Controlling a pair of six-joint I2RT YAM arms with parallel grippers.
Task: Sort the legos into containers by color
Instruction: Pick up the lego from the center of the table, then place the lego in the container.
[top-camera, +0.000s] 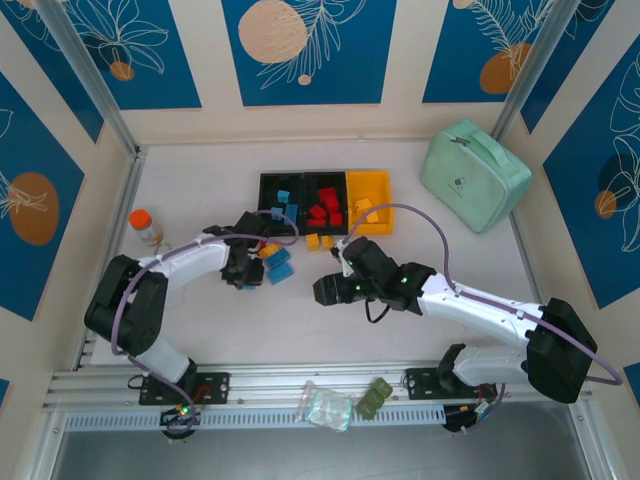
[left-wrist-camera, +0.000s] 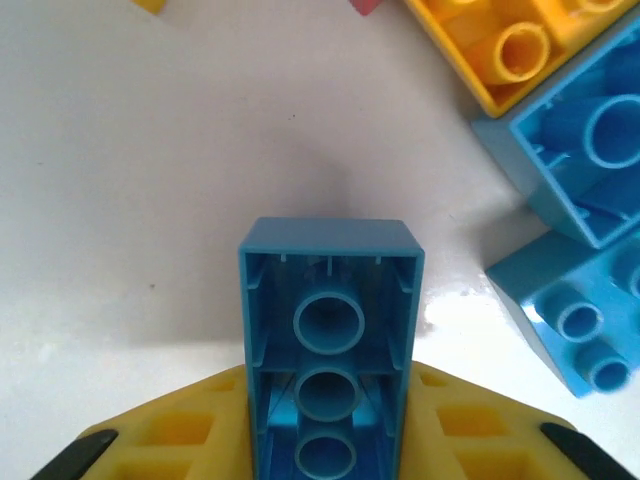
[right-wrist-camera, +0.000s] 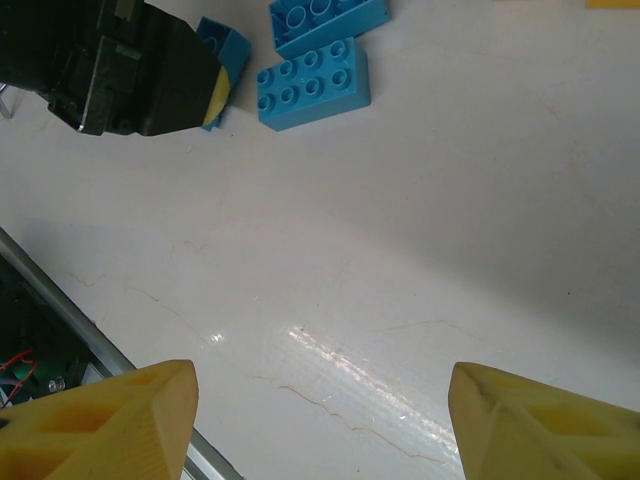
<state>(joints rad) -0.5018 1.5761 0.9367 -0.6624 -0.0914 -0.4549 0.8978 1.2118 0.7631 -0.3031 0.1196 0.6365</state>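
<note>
Three joined containers stand at the back: a black bin (top-camera: 282, 192) with blue legos, a black bin (top-camera: 325, 195) with red legos, and a yellow bin (top-camera: 368, 190) with yellow ones. My left gripper (top-camera: 250, 272) (left-wrist-camera: 330, 400) is shut on a blue lego (left-wrist-camera: 330, 300), whose hollow underside faces the camera just above the table. Two loose blue legos (top-camera: 279, 267) (left-wrist-camera: 590, 150) (right-wrist-camera: 314, 85) lie right beside it, and a yellow lego (left-wrist-camera: 510, 45) lies beyond them. My right gripper (top-camera: 325, 290) (right-wrist-camera: 320, 410) is open over bare table, nothing between its fingers.
Small yellow bricks (top-camera: 320, 241) lie just in front of the bins. An orange-capped bottle (top-camera: 146, 226) stands at the left, and a mint-green case (top-camera: 475, 172) at the back right. A plastic bag (top-camera: 325, 405) lies on the front rail.
</note>
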